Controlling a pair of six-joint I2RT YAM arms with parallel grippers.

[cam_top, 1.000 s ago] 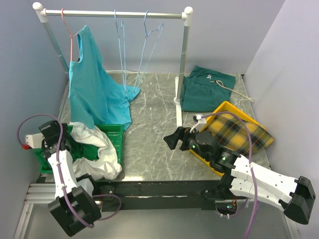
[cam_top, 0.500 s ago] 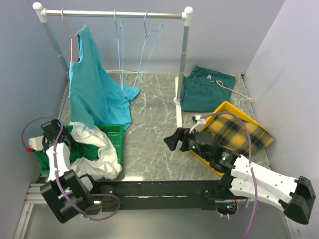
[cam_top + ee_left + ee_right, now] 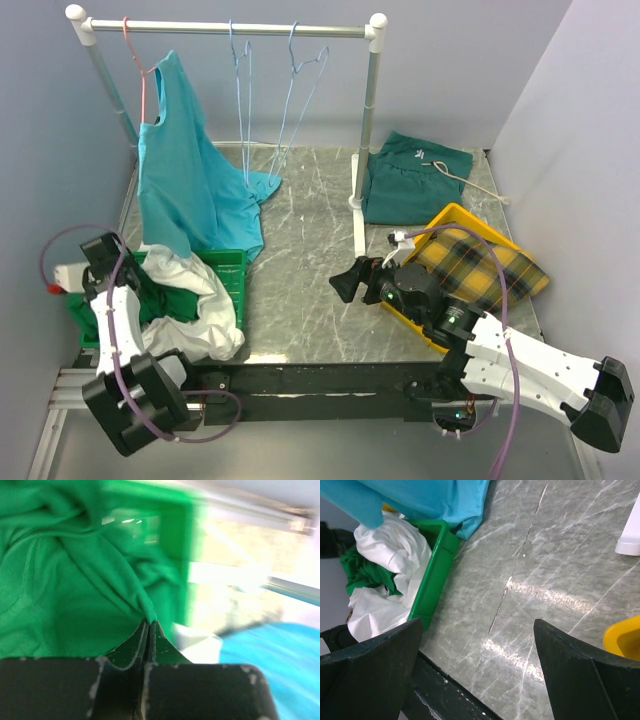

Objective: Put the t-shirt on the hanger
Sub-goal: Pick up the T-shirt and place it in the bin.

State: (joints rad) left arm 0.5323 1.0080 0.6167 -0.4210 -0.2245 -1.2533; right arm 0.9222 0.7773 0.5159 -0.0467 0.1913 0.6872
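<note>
The green t-shirt (image 3: 160,300) lies bunched in a green basket (image 3: 232,268) at the near left, partly under a white garment (image 3: 205,300). My left gripper (image 3: 149,623) is shut on a pinched fold of the t-shirt (image 3: 75,580), and in the top view it (image 3: 125,278) sits at the basket's left end. Two light-blue wire hangers (image 3: 243,100) hang bare on the rail at the back. My right gripper (image 3: 345,283) hovers open over the marble near mid-table, nothing between its fingers (image 3: 380,650). The t-shirt (image 3: 362,572) shows at the left of the right wrist view.
A turquoise shirt (image 3: 185,180) hangs from a pink hanger (image 3: 140,70) at the rail's left and drapes onto the basket. The rack's right post (image 3: 367,110) stands mid-back. A dark teal garment (image 3: 410,180) lies back right. A yellow tray (image 3: 452,212) holds plaid cloth.
My left gripper has gone from open to shut on the green fabric, and its wrist has shifted slightly over the basket. The right arm has not moved.
</note>
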